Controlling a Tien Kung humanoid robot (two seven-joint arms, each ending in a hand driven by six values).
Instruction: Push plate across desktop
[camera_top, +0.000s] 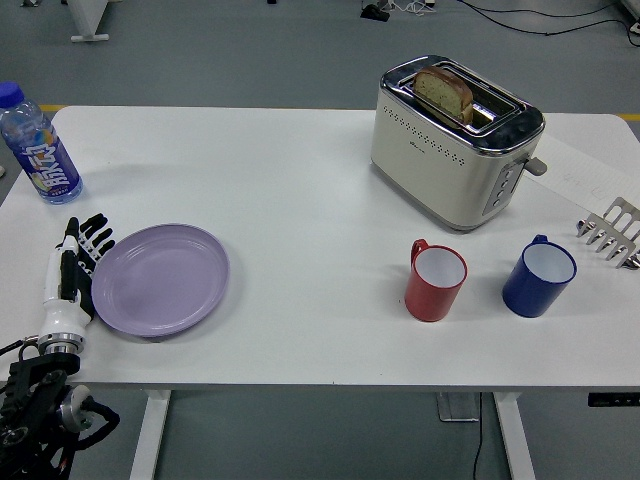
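From the head view, the lavender plate (160, 279) lies flat on the white tabletop (300, 180), well to the left of the toaster (455, 140) and nearer the front edge than the toaster is. It shows as a slightly oval shape, its longer span running from lower left to upper right, its hollow facing up and nothing on it.

The left hand (72, 272) comes in at the lower left, far to the left of the toaster, standing edge-on just beside the plate's left rim. Its fingers (95, 233) are straight and a little spread, pointing away toward the far side of the tabletop, and they hold nothing. Whether the hand actually touches the rim I cannot tell; it is hard up against it at least.

A water bottle (38, 145) with a blue cap stands upright at the far left, level with the toaster. A slice of bread (444, 91) sticks up out of the toaster's slot. In front of the toaster stand a red mug (436, 280) and, to its right, a blue mug (539, 276), apart from each other. Right of the toaster, at the edge of view, lies a metal slotted utensil (612, 232).
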